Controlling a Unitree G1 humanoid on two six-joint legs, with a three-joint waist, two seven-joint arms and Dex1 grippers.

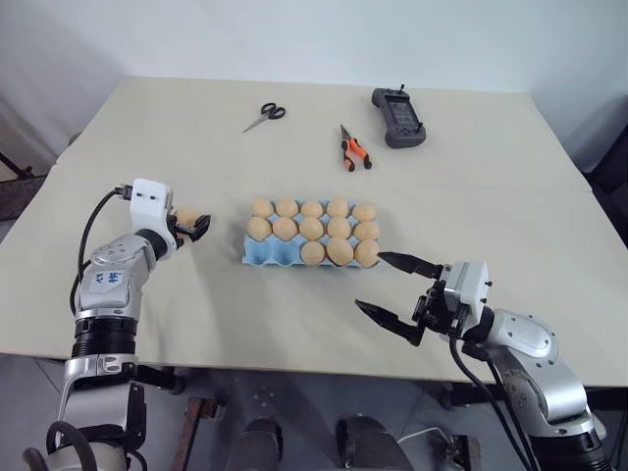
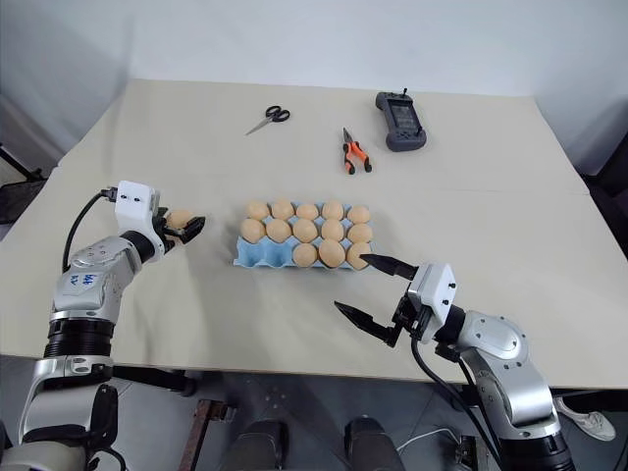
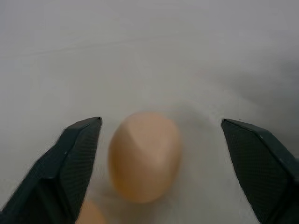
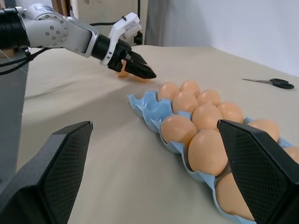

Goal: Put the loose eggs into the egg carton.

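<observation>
Right end effector (image 1: 397, 287) agape; left end effector (image 1: 196, 228) half-hiding loose egg (image 3: 145, 156)

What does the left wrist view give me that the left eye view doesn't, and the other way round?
Left wrist view: a close look at a loose egg lying on the table between the left gripper's open fingers, not yet pinched, plus the edge of a second egg beside one finger.

Left eye view: the egg carton with two empty cups at its near-left end, the open right gripper near the carton's right end, and scissors, pliers and a handheld controller at the far side.

Both: the left gripper around the egg, and the beige table.
</observation>
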